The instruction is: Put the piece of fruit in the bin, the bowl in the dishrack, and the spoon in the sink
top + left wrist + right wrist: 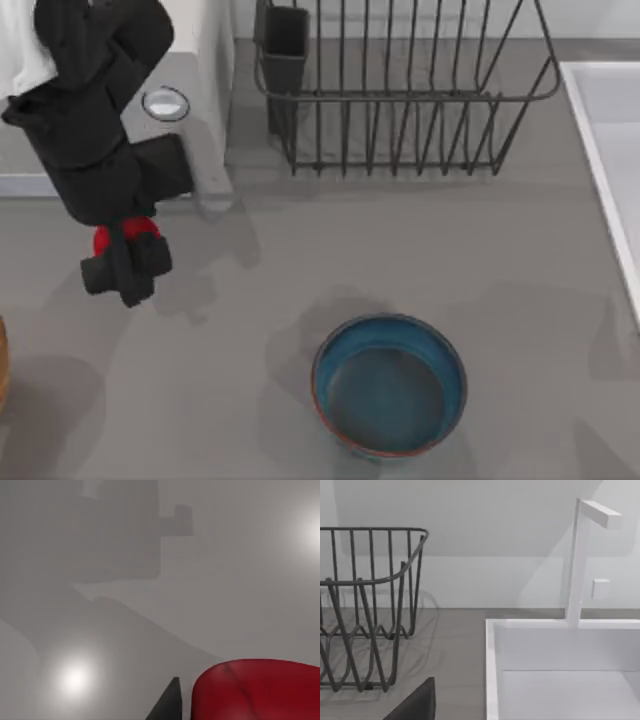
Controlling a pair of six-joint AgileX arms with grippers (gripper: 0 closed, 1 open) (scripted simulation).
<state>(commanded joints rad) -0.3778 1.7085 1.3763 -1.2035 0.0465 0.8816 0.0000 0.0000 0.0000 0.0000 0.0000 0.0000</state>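
left gripper [127, 262] clenched on fruit [127, 232] | bowl [389, 385] empty | dishrack [400, 90] empty

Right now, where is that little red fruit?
In the top view the fruit sits at the table's left side, under my left gripper, in front of the microwave.

The glossy red piece of fruit [128, 232] sits at the table's left, partly hidden; the blue, orange-rimmed bowl [389, 385] stands upright near the front; the wire dishrack [400, 90] stands behind; the white sink [610, 140] lies right.
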